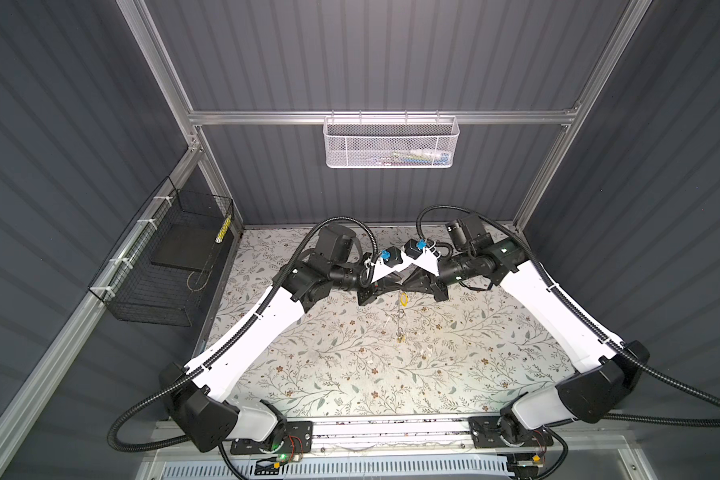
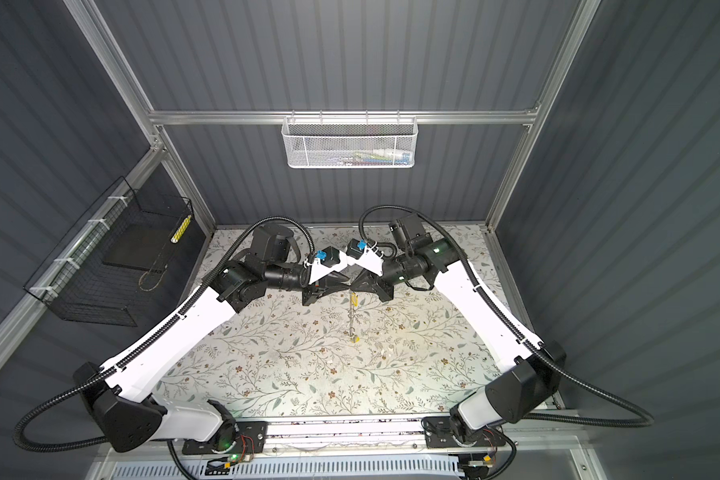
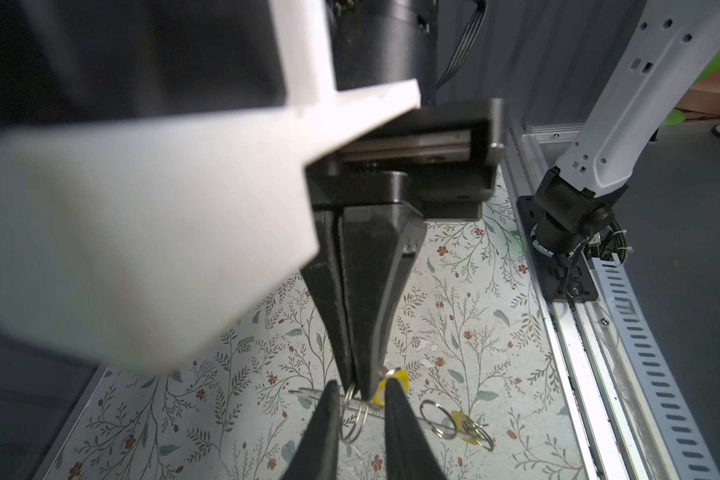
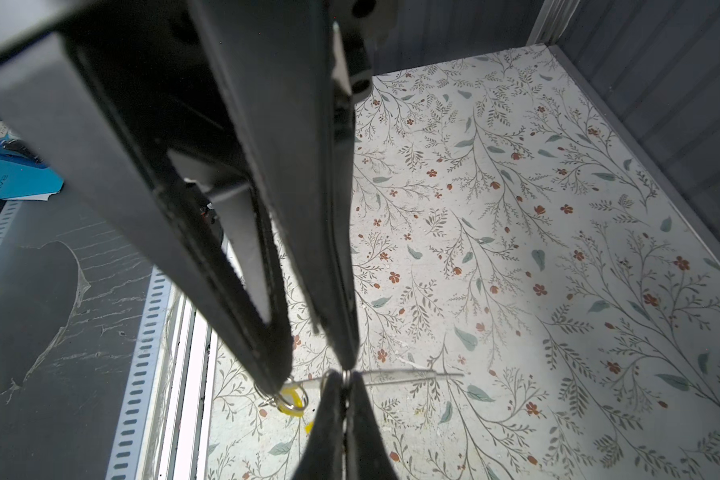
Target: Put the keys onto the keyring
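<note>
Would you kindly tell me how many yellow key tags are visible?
2: upper tag hangs atop the dangling ring chain; lower tag hangs at its bottom end. None appears hidden.

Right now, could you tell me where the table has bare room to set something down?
Bare: floral tabletop from the yellow key tags forward to the front rail. Crowded: back middle, where left arm meets right arm above them.

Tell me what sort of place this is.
Most likely a robot test cell in a lab: an aluminium frame with grey ribbed wall panels encloses a floral-covered tabletop, and the left arm and right arm are mounted on a rail at its front edge.
</note>
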